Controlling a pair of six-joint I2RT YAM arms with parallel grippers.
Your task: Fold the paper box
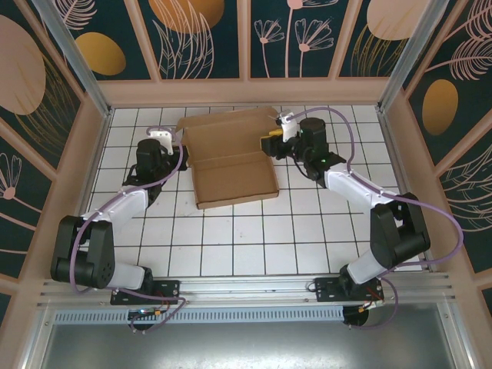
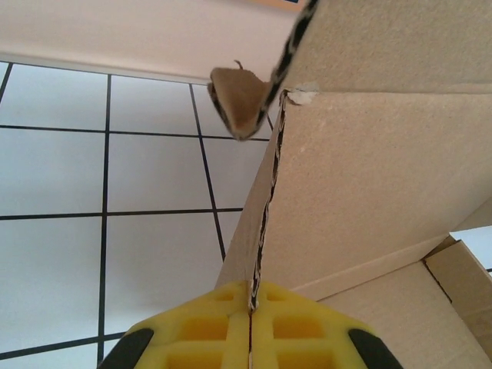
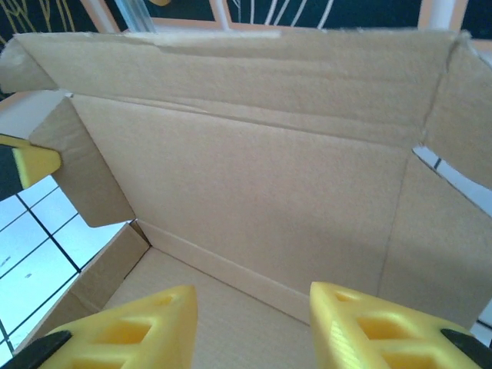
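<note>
The paper box (image 1: 231, 157) is a plain brown cardboard mailer lying on the white tiles with its lid panel raised toward the back. My left gripper (image 1: 181, 146) is at the box's left side. In the left wrist view its yellow fingers (image 2: 215, 327) are shut on the thin edge of the box's side flap (image 2: 265, 231), which stands upright. My right gripper (image 1: 270, 144) is at the box's right side. It (image 3: 254, 315) stands open over the box floor (image 3: 231, 323), facing the raised lid panel (image 3: 254, 177), with nothing between its fingers.
White tiled floor (image 1: 254, 238) surrounds the box, with free room in front of it. Wooden-framed patterned walls (image 1: 246, 91) close the back and both sides. An aluminium rail (image 1: 246, 288) runs along the near edge by the arm bases.
</note>
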